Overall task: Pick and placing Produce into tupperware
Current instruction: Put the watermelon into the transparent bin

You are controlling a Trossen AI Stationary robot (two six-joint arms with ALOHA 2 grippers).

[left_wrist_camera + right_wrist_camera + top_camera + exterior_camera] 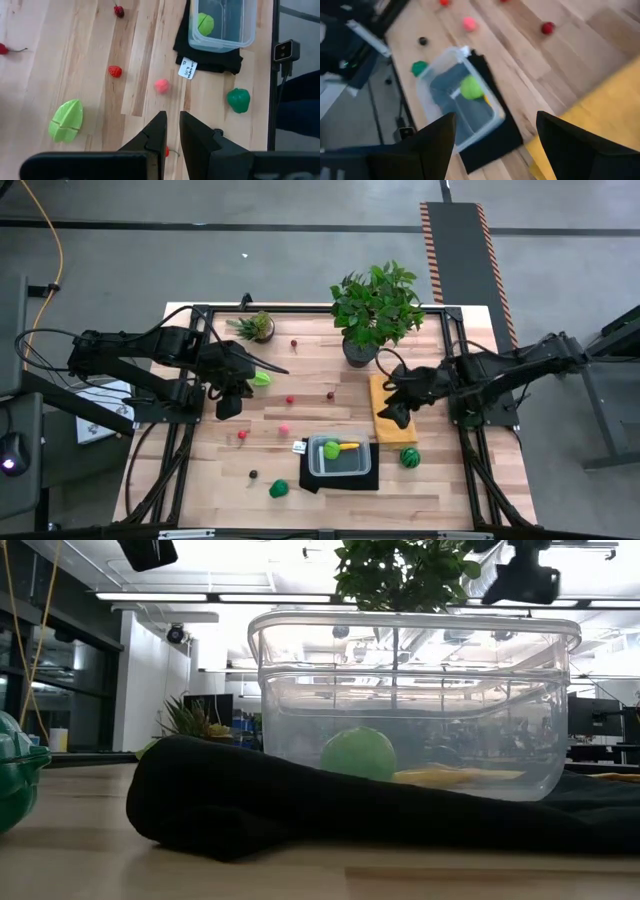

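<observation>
The clear tupperware [340, 457] sits on a black mat and holds a green ball [471, 87] and a yellow piece [347, 447]. Loose produce lies on the wood: a light green piece [66, 120], a strawberry [115, 71], a pink piece [161, 86], a green pepper [239, 100], a small watermelon [410, 457] and small red and dark berries. My left gripper [172, 131] hangs above the table's left part, open only by a narrow gap and empty; a red berry [167, 151] shows on the wood below it. My right gripper [492, 142] hovers wide open and empty over the yellow cloth [392, 408].
Two potted plants stand near the far edge, a large one [375, 308] and a small one [257, 327]. The black mat [340, 478] has a white tag at its corner [188, 70]. A camera mount [285, 50] stands at the near edge. Bare wood lies between the berries.
</observation>
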